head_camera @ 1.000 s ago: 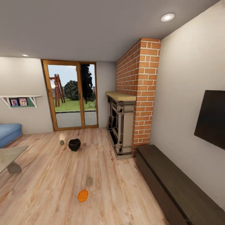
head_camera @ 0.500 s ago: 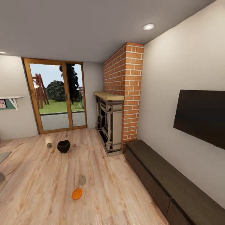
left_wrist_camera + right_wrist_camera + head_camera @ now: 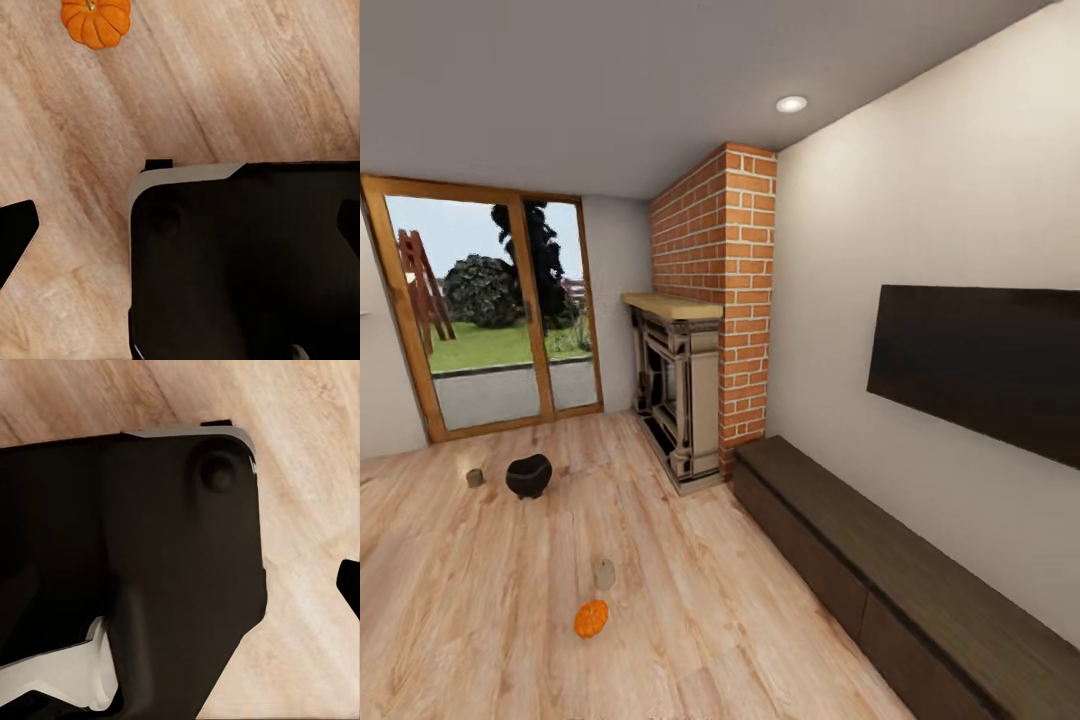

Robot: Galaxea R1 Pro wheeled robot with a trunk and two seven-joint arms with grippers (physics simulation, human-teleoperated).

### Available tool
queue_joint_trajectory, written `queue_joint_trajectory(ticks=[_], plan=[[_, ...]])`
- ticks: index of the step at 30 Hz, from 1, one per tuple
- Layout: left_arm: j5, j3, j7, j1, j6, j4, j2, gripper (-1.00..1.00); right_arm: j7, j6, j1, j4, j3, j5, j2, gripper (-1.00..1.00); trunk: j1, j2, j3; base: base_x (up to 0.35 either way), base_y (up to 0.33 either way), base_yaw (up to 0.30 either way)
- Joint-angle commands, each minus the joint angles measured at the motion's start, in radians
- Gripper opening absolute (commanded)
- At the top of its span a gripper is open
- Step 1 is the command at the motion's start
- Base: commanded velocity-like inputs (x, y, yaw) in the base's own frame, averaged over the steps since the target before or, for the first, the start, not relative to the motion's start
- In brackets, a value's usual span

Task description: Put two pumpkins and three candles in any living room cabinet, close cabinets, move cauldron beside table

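**Left gripper:** fingertips are cropped to dark slivers at the frame margins of the left wrist view; whether the jaws are spread or closed cannot be told, and nothing is seen between them. The robot's black base (image 3: 240, 262), with a pale trim strip, sits beneath the camera over plank floor (image 3: 247, 82).

**Right gripper:** likewise cropped in the right wrist view; a dark sliver shows at one margin, its opening cannot be told, and no load is seen.

**Pumpkin, item 1** (image 3: 95, 20): bright orange, ribbed, stem up, on the floor apart from the base, in the left wrist view.

**Pumpkin, item 2** (image 3: 591, 618): orange, on the floor in the head view, well apart from the cabinet.

**Candle, item 1** (image 3: 604, 574): stubby beige-grey cylinder, upright, just beside the pumpkin on its far side.

**Cauldron** (image 3: 528, 476): round black pot, standing on the floor toward the glass doors.

**Candle, item 2** (image 3: 475, 478): near the cauldron, on its left, apart from it.

**Cabinet** (image 3: 880, 570): long low dark-brown unit along the right-hand wall; the visible fronts sit flush and closed, the top bare.

**Fireplace** (image 3: 678, 395): pale surround with wooden mantel, against a red-brick chimney column (image 3: 725, 290), at the cabinet's far end.

**Television** (image 3: 980, 365): dark panel on the wall above the cabinet.

**Glass doors** (image 3: 490, 315): wood-framed, at the far wall, with lawn and shrubs beyond.
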Motion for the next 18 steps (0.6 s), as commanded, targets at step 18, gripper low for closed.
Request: queue_joint_trajectory(ticks=[18], plan=[[-0.001,-0.002,-0.001,0.000,-0.004,0.001,0.000,1.00,-0.001,-0.027,0.000,0.000,-0.008,-0.004,-0.001,1.00,0.000,-0.001,-0.022,-0.234,0.247,-0.195]])
